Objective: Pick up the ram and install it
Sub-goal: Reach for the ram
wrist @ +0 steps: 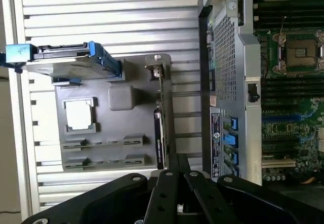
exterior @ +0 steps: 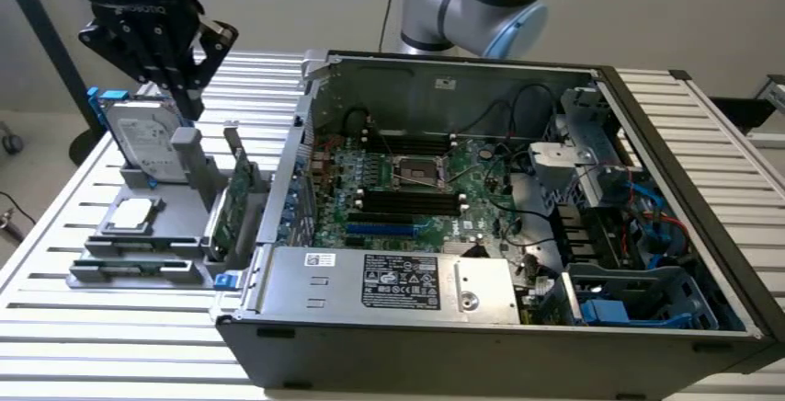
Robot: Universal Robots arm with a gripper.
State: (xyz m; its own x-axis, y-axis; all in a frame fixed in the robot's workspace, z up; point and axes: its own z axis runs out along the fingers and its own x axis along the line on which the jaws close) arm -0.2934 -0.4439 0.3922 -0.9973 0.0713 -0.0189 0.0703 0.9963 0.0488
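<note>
DESK: Black fingers (wrist: 163, 196) of the robot's hand (wrist: 174, 164) sit right at the wrist camera's lens. Spread or pinching?

PHOTOGRAPHER: Pressed together, tips meeting, nothing between them. Seen from the exterior view, the hand hangs above the hard drive (exterior: 147, 139), which stands at the far end of a grey fixture (exterior: 184, 200) on the slatted tabletop (exterior: 98, 337).

DESK: And the ram?

PHOTOGRAPHER: The ram (exterior: 129, 267) lies in a long slot at the fixture's near end, well apart from the hand. It reads as a thin, narrow green strip, low in its holder; its chips cannot be made out. A processor (exterior: 131, 215) sits just behind it. A taller green expansion card (exterior: 239, 194) stands upright on the fixture's side nearest the open computer case (exterior: 491, 338).

DESK: The board?

PHOTOGRAPHER: The motherboard (exterior: 405, 176) lies exposed inside the case, its long black memory slots (exterior: 411, 203) just beside the socket.
</note>
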